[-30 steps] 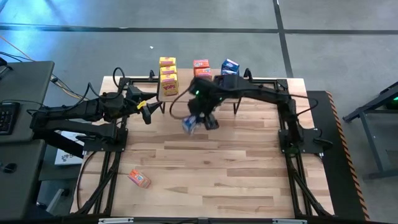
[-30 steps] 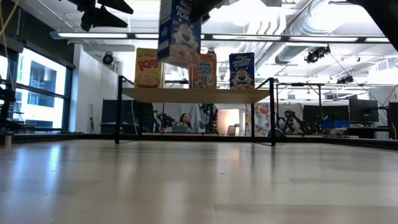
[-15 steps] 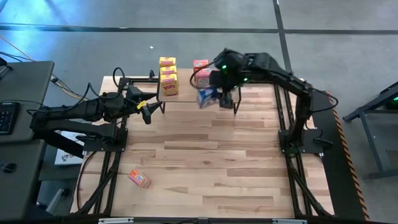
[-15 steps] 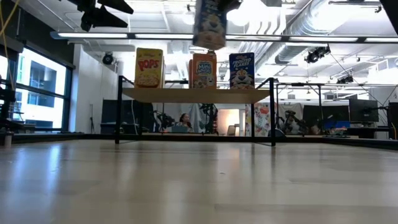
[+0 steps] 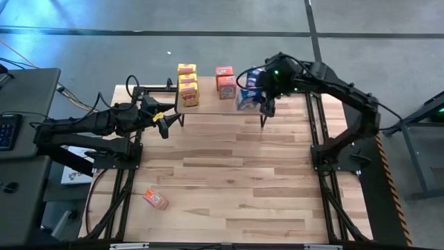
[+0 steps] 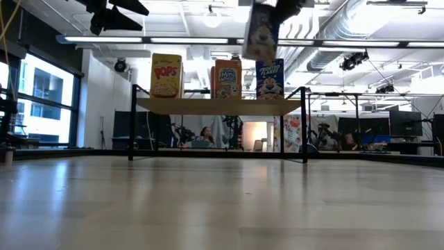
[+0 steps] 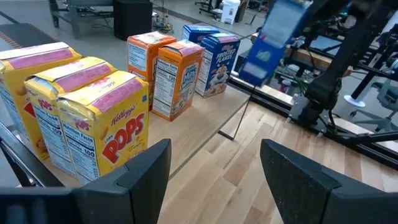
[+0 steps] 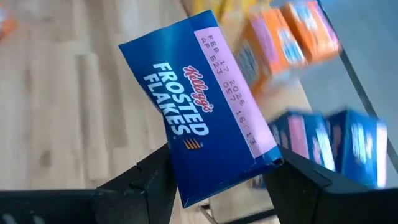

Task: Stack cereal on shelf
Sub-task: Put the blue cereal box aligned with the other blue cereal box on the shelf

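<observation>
On the pale wooden counter [image 5: 229, 173], a lone orange-red cereal box [image 5: 155, 200] is lying near the front. My right end effector [image 5: 258, 96] is gripping a blue cardboard Frosted Flakes box [image 5: 246, 98] above the low plank-topped shelf [image 6: 218, 105]; my left end effector [image 5: 164, 126] is waiting open beside it.

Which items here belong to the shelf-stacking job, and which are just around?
Job: blue box in right claw; shelf; yellow boxes; orange boxes; blue boxes on shelf; loose orange box on table.
Around: keyboard; idle left claw.
</observation>
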Tool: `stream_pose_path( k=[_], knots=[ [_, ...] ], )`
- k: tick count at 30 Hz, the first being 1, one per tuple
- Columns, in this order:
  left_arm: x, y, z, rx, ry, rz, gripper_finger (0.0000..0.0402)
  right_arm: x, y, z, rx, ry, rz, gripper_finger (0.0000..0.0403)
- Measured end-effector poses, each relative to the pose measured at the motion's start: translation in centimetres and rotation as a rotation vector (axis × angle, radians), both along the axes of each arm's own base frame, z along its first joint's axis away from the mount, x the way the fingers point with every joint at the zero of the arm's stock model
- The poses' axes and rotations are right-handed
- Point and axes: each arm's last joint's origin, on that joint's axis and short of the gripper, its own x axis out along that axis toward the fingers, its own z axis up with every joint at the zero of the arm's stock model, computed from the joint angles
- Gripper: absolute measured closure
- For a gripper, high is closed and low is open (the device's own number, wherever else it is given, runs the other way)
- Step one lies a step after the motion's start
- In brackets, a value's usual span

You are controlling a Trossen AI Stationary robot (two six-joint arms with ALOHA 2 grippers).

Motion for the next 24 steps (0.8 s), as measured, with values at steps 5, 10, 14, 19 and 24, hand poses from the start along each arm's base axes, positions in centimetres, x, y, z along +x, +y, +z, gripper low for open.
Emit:
stream_pose_path(
  k=[5,10,14,19,24],
  knots=[
    [0.0,0.0,0.0,0.000,0.000,0.000,0.0163,-1.2,-0.7,-3.0,0.027,0.027,-0.087,0.0199],
    [0.0,0.0,0.0,0.000,0.000,0.000,0.0163,-1.1,-1.4,-5.4,0.069,0.069,-0.135,0.0199],
    [0.0,0.0,0.0,0.000,0.000,0.000,0.0163,-1.0,-1.7,-6.2,0.075,0.077,-0.152,0.0199],
    [0.0,0.0,0.0,0.000,0.000,0.000,0.0163,-1.2,-2.4,-6.3,0.074,0.065,-0.177,0.0199],
    [0.0,0.0,0.0,0.000,0.000,0.000,0.0163,-1.5,-3.3,-6.2,0.066,0.050,-0.204,0.0199]
  ],
)
